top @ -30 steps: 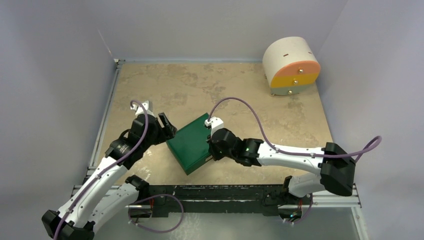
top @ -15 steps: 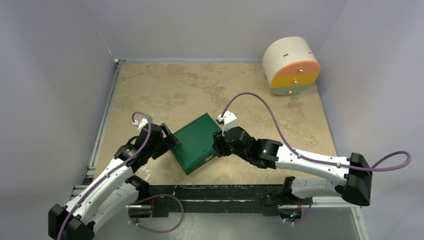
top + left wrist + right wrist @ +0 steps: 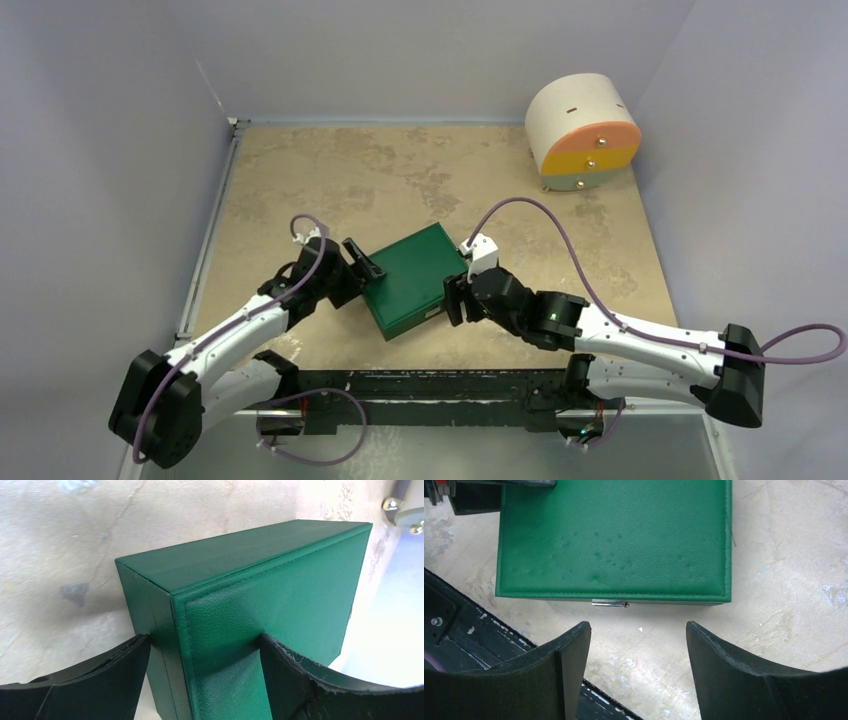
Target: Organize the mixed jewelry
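While the left gripper (image 3: 202, 652) straddles the left corner of the green box (image 3: 412, 275), its fingers spread wide and one against each face, we see the box lying closed in the middle of the table (image 3: 380, 170). We cannot tell where the jewelry is; no piece shows. Our right gripper (image 3: 638, 630), fingers apart, hangs just beside the box's clasp (image 3: 610, 603) without touching. The round drawer cabinet (image 3: 582, 130) stands far right, at the back.

Box (image 3: 410, 280) — deep green, grained; bench (image 3: 330, 170) mottled tan; cabinet (image 3: 575, 110) white, its front orange, yellow — pale green below.
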You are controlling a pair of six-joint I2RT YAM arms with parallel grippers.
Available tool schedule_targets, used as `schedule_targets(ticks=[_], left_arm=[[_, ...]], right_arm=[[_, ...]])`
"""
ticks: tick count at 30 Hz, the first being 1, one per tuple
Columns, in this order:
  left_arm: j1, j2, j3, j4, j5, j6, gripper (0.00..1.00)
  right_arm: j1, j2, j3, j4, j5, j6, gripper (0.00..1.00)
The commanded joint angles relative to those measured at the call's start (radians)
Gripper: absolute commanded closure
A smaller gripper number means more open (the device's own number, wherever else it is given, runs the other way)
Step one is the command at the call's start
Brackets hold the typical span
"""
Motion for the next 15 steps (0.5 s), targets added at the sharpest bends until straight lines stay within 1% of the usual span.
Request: schedule_targets(ticks=[1, 9, 15], left_arm=[[-0.004, 0.124, 0.054, 0.112, 0.089, 0.044, 0.23], [-0.004, 0.358, 0.227, 0.156, 0.138, 0.155, 0.24], [-0.004, 0.505, 0.343, 0.203, 0.165, 0.197, 0.24]], right_arm=[[-0.002, -0.038, -0.029, 0.0, 0.047, 0.033, 0.26], [-0.009, -0.103, -0.059, -0.071, 0.104, 0.076, 0.21], [-0.012, -0.166, -0.084, -0.122, 0.142, 0.122, 0.18]])
